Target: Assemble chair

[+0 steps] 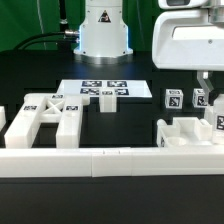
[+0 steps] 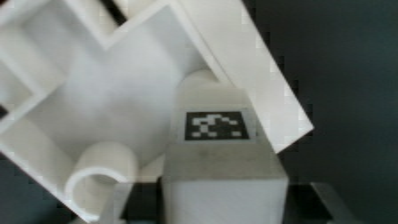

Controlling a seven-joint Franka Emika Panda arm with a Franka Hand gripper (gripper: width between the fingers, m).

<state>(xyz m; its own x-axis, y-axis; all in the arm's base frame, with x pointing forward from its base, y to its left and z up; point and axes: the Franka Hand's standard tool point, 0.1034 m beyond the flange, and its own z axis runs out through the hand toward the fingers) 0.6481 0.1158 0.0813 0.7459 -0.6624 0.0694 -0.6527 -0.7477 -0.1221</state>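
My gripper (image 1: 205, 86) hangs at the exterior view's right, over the right end of the white seat slab (image 1: 188, 132). In the wrist view the gripper (image 2: 226, 203) is shut on a short square white post (image 2: 219, 150), its black-and-white tag facing the camera. A dark finger (image 2: 326, 197) shows on each side of the post. The seat slab (image 2: 107, 95) lies close behind the post. The held post also shows in the exterior view (image 1: 201, 98). A second tagged post (image 1: 173, 99) stands well to its left, by the marker board. The X-braced frame (image 1: 45, 116) lies at the exterior view's left.
The marker board (image 1: 100, 90) lies flat at the middle back, in front of the robot base (image 1: 103, 30). A long low white rail (image 1: 110, 160) runs across the front of the table. The table top is black.
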